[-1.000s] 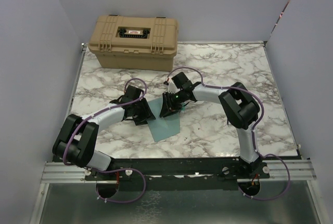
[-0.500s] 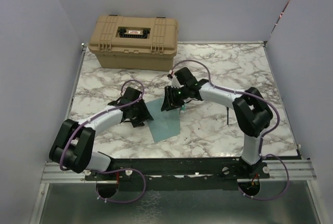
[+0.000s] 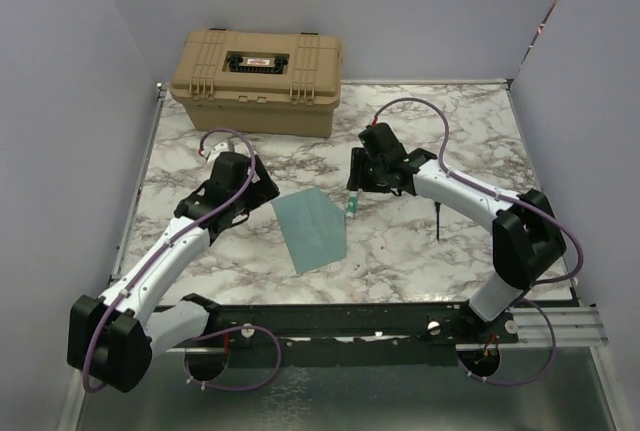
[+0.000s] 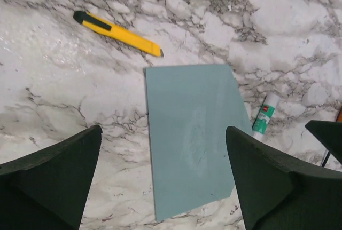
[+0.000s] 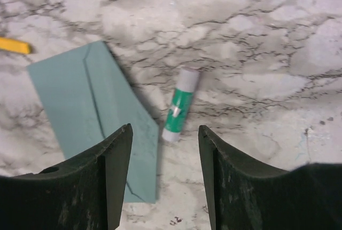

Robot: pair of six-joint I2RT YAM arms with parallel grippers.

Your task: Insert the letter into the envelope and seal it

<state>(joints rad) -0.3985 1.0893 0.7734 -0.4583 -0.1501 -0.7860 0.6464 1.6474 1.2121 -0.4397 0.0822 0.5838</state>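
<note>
The envelope lies flat on the tabletop, flap open, directly beneath the left gripper and below-left of the right gripper. Both grippers are spread and hold nothing. No letter shows, so it is probably inside. A glue stick lies under the right gripper, and sealing is still to be done.

— Where is the envelope?
— Flat on the marble tabletop, near the middle, turned at a slant.
— How does it look?
— Teal paper, flap opened out flat, one faint crease line showing.
</note>
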